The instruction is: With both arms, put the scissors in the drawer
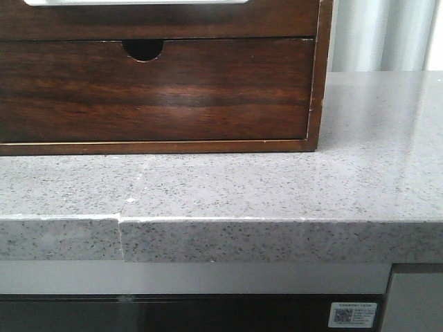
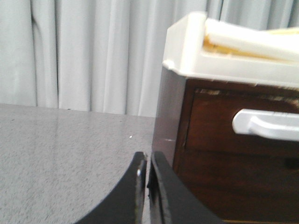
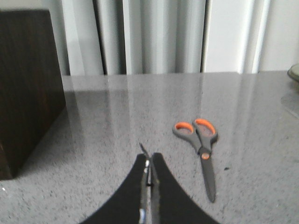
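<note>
A dark brown glossy wooden cabinet [image 1: 315,83] is seen standing on a grey speckled stone countertop [image 1: 277,187] in the front view. Its lower drawer with a small half-round finger notch [image 1: 143,48] is shut. Only a sliver of the upper dark wooden drawer [image 1: 159,17] is shown above it, with a white strip at its top edge.

In the left wrist view, the black left gripper [image 2: 148,172] is held beside the cabinet's corner, its fingers pressed together with nothing between them. A white handle [image 2: 266,125] and a white tray [image 2: 196,56] on top are seen there.

In the right wrist view, the black right gripper [image 3: 150,170] is likewise closed and empty. The grey scissors with orange-lined handles [image 3: 202,151] are laid flat on the countertop near it, untouched, blades closed, well apart from the cabinet.
</note>
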Controlling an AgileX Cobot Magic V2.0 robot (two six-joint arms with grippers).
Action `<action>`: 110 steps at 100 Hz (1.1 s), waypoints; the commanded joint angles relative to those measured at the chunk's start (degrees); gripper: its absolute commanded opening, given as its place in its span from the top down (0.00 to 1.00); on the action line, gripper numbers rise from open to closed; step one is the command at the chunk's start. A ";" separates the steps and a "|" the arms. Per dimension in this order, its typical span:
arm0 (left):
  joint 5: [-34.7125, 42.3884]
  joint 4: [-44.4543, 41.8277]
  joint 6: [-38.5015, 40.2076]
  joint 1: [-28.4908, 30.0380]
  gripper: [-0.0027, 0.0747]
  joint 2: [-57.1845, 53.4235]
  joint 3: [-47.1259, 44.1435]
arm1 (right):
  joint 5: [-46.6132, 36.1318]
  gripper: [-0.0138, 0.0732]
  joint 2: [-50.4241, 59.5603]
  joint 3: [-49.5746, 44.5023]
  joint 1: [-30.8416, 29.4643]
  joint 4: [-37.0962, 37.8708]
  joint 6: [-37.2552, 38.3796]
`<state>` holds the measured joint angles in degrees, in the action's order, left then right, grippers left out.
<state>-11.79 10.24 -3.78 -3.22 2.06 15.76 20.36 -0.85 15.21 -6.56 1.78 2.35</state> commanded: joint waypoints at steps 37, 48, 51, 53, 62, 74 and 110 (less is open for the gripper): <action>-13.54 -0.94 0.29 0.12 0.99 20.08 24.90 | 16.99 0.92 -23.20 25.68 -0.46 0.21 -5.10; -13.14 -1.69 0.29 0.12 0.99 21.18 25.14 | 16.01 0.92 -25.44 25.93 -0.46 0.21 -5.10; -13.14 -1.69 0.29 0.12 0.99 21.32 25.14 | 15.61 0.92 -25.83 25.93 -0.46 0.21 -5.10; -13.14 -1.69 0.29 0.12 0.99 21.44 25.14 | 15.48 0.92 -25.95 25.93 -0.46 0.21 -5.10; -13.05 -1.69 0.29 0.12 0.99 21.44 25.14 | 15.11 0.92 -26.59 25.93 -0.46 0.21 -5.10; -13.05 -1.69 0.29 0.12 0.99 21.44 25.14 | 15.11 0.92 -26.68 25.93 -0.46 0.21 -5.10; -12.54 -2.02 0.29 0.18 0.99 21.44 25.14 | 15.11 0.92 -26.68 25.93 -0.46 0.21 -5.10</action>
<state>-28.98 8.28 -3.78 -3.22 22.64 38.95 39.85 -26.70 39.21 -6.56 1.78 -2.19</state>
